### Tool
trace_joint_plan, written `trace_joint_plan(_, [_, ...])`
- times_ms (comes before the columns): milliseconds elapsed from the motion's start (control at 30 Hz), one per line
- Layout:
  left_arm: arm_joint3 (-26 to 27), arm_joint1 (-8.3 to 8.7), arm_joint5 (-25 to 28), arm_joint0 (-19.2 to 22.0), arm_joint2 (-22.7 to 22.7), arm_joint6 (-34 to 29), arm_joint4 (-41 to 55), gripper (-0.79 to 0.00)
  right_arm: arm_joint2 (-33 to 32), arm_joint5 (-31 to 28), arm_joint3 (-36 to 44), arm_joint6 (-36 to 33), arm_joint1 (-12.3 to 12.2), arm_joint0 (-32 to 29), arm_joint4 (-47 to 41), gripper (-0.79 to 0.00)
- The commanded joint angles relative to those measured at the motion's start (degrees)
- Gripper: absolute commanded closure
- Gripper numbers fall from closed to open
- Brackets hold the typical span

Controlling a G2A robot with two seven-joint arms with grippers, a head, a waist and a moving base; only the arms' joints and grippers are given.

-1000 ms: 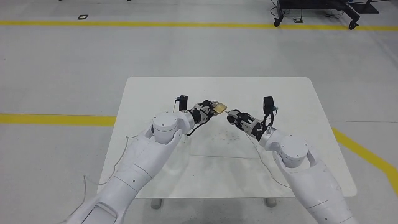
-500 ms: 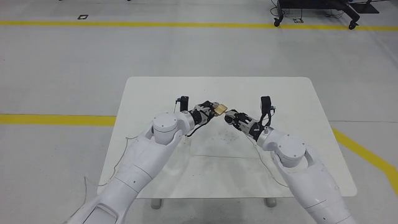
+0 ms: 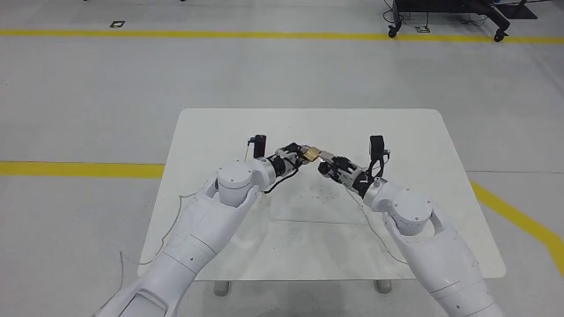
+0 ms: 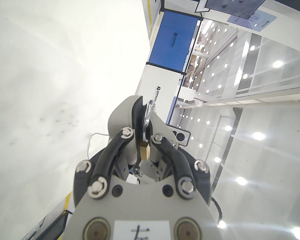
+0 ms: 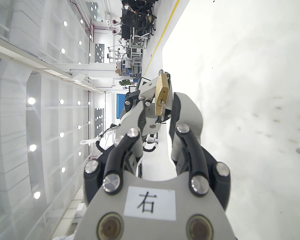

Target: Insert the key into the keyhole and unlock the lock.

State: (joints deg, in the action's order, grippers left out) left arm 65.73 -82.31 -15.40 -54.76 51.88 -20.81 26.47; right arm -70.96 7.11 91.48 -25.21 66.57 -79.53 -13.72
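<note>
While aloft, lock [image 5: 162,92] in left gripper [image 4: 146,117], key [image 5: 161,109] in right gripper [image 5: 158,116], at keyhole [image 5: 161,103].

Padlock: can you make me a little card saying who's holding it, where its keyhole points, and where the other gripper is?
padlock: brass with a silver loop, held over the table
held by: left gripper, shut on the loop
keyhole: faces the right gripper
right gripper: just in front of the keyhole, close to the padlock
key: too small to make out for sure
</note>
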Motion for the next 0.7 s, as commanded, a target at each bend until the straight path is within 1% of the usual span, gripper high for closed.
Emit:
trace_joint_plan(0, [0.1, -0.02, 0.6, -0.1, 0.2, 0.1, -0.4, 0.0, 0.0, 0.0, 0.0, 0.0, 0.0, 0.0, 0.0, -0.785])
trace_joint_plan(100, [0.1, 0.07, 2.8, -0.4, 0.4, 1.2, -2.4, 0.0, 0.0, 0.0, 0.0, 0.0, 0.0, 0.0, 0.0, -0.785])
trace_joint_plan(233, [-1.0, 0.14, 7.8, -0.9, 0.3, 2.9, -6.3, 0.0, 0.0, 0.0, 0.0, 0.0, 0.0, 0.0, 0.0, -0.785])
trace_joint_plan(333, [-2.1, -0.16, 10.5, -1.4, 0.6, 3.0, -4.9, 0.0, -0.4, -0.4, 0.2, 0.6, 0.0, -0.2, -0.7, -0.785])
trace_joint_plan(367, [-2.6, -0.3, 10.8, -1.5, 0.7, 2.9, -4.1, 0.0, -1.0, -0.9, 0.4, 0.9, 0.0, -0.5, -1.8, -0.382])
trace_joint_plan(400, [-3.1, -0.45, 10.7, -1.5, 0.7, 2.9, -3.3, 0.0, -1.7, -1.3, 0.6, 0.9, 0.0, -0.8, -2.6, -0.077])
trace_joint_plan(433, [-3.6, -0.6, 10.9, -1.4, 0.8, 2.8, -2.4, 0.0, -2.4, -1.6, 0.8, 0.8, -0.1, -1.2, -3.1, 0.0])
trace_joint_plan(567, [-6.2, -1.08, 12.2, -0.3, 0.9, 2.9, -1.7, 0.0, -4.8, -3.5, 2.4, 2.2, -0.2, -2.6, -4.3, 0.0])
trace_joint_plan(667, [-7.5, -1.62, 13.3, 0.2, 1.2, 1.7, 1.3, 0.0, -5.7, -6.3, 3.2, 3.0, 0.0, -3.7, -7.4, 0.0])
